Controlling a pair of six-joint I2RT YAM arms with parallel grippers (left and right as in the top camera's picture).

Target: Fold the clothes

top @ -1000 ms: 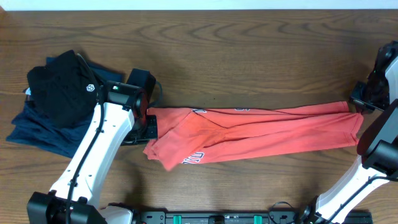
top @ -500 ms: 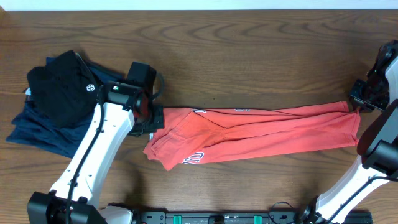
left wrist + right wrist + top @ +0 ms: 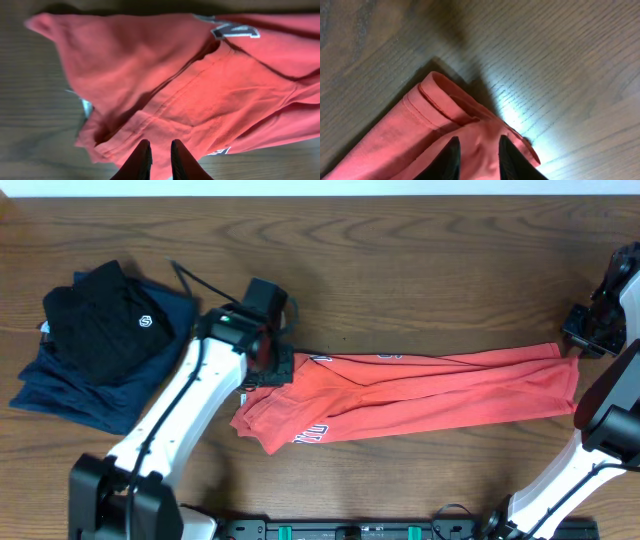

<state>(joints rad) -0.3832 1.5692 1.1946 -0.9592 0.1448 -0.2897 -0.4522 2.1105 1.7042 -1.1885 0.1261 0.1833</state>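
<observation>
- Left gripper, jaws barely parted over the bunched T-shirt, could pinch several layers
- Right gripper, jaws apart over the hem corner, could miss the thin edge

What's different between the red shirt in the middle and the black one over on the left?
The red shirt lies drawn out in a long, narrow band directly on the wood. The black garment sits in a compact heap on top of a navy garment. The red shirt shows dark-and-white lettering, while the black garment bears only a small white logo. Both are cloth lying on the same wooden table.
</observation>
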